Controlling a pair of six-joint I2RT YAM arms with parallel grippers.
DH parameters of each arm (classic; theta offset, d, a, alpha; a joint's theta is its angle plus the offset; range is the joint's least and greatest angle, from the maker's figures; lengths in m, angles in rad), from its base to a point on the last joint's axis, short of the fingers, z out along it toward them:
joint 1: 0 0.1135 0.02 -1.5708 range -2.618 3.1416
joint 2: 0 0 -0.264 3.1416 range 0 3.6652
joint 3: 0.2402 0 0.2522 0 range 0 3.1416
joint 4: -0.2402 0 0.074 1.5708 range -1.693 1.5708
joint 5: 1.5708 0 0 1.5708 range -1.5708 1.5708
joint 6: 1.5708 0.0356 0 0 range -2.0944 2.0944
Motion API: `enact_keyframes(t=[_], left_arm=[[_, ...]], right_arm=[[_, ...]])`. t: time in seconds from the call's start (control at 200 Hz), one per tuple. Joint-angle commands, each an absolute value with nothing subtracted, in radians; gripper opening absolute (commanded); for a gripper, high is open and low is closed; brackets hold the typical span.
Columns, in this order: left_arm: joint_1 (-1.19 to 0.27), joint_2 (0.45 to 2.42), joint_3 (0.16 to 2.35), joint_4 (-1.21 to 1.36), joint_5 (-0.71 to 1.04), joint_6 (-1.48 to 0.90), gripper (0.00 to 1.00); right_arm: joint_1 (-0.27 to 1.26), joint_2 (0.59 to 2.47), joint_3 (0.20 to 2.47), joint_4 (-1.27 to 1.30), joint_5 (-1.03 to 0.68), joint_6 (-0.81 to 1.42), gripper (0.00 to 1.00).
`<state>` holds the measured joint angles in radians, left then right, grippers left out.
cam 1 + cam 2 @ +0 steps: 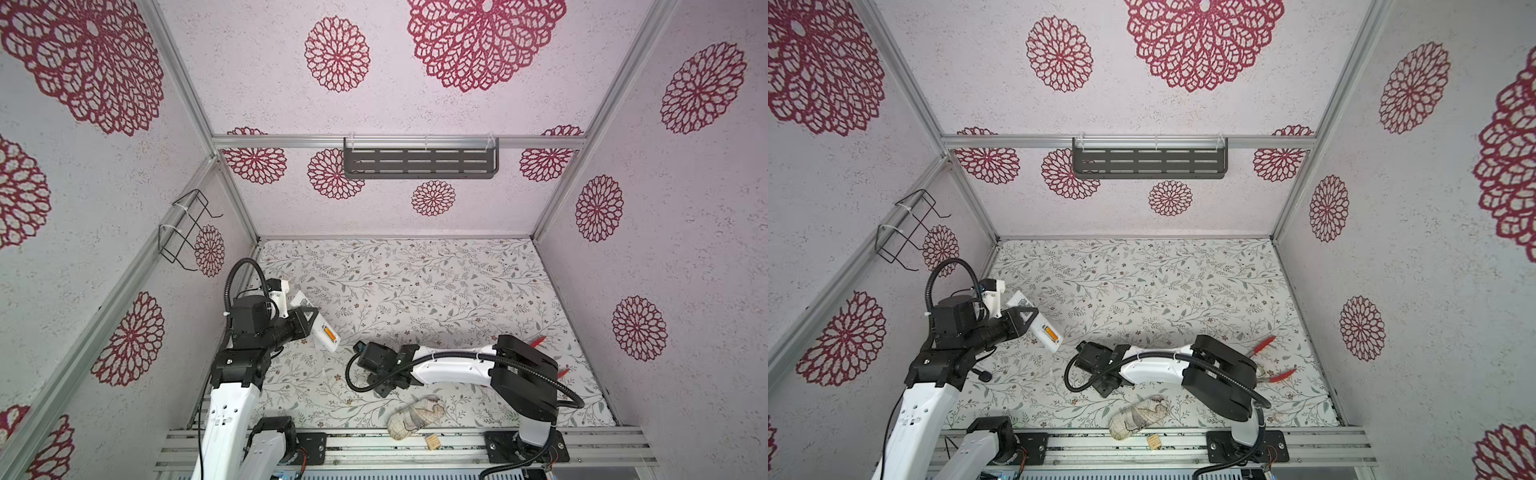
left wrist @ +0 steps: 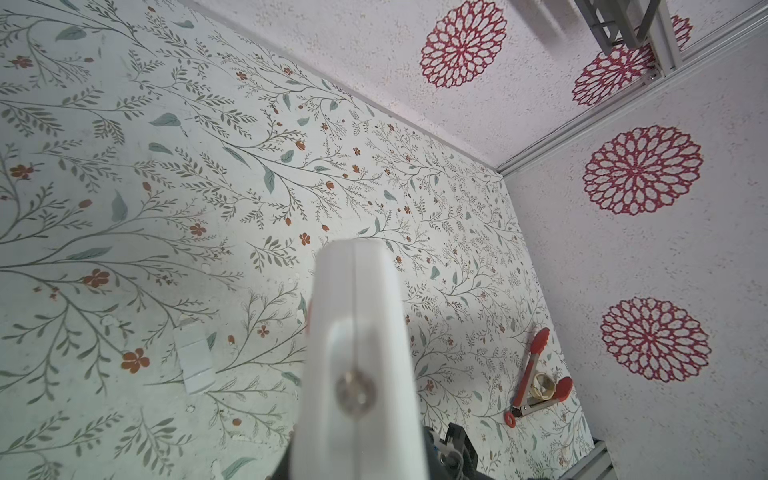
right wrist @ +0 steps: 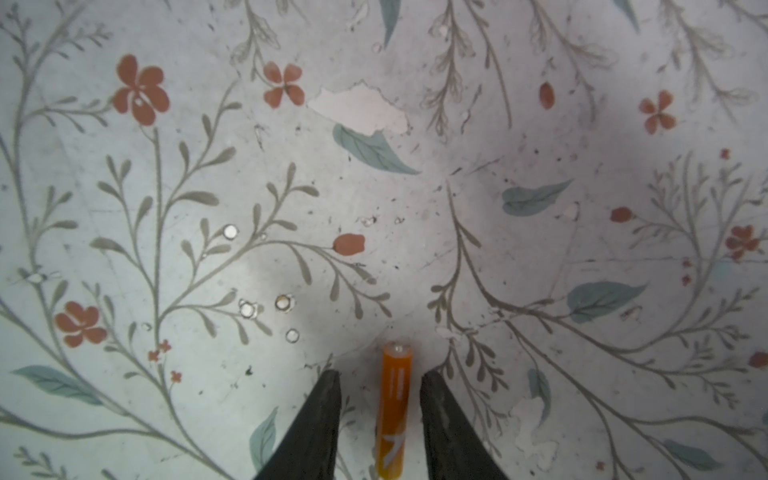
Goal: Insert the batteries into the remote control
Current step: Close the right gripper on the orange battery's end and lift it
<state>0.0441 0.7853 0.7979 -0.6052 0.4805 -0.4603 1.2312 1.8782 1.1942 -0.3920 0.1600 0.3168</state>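
Near centre, my right gripper (image 3: 379, 372) straddles one battery (image 3: 395, 415) lying on the table (image 3: 540, 249), fingers narrowly apart with a gap on either side. Farther left, my left gripper (image 1: 308, 314) clamps the raised remote control (image 1: 319, 332), with a second battery (image 1: 329, 332) seated inside.

Top cams overhead, share whole table (image 1: 415, 291); R wrist cam close-up.
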Motion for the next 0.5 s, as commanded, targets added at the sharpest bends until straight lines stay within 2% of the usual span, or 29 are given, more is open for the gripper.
enact_keyframes(t=[0.0,0.495], left_arm=[[0.04,0.775,0.801,-0.584,0.491,-0.443,0.0],[0.04,0.775,0.802,-0.586,0.488,-0.443,0.0]], right_arm=[[1.218,1.884,1.215,-0.383,0.163,0.338,0.34],[1.213,1.911,1.23,-0.372,0.138,0.321,0.26]])
